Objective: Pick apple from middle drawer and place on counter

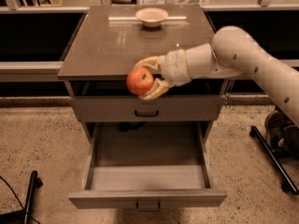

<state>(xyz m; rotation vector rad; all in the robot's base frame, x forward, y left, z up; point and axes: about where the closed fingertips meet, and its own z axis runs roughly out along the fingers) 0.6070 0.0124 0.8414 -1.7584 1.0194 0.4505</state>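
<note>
One apple (139,81) sits clamped between the jaws of the gripper (141,80), which reaches in from the right at the near edge of the glossy grey-brown table (112,45), above the closed top drawer. A pale bowl (152,16) rests at the table's far edge. Speckled beige floor (37,139) surrounds the cabinet.

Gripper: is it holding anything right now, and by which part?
Yes: the gripper holds the apple, jaws closed over its top and underside, at the front edge of the counter.
</note>
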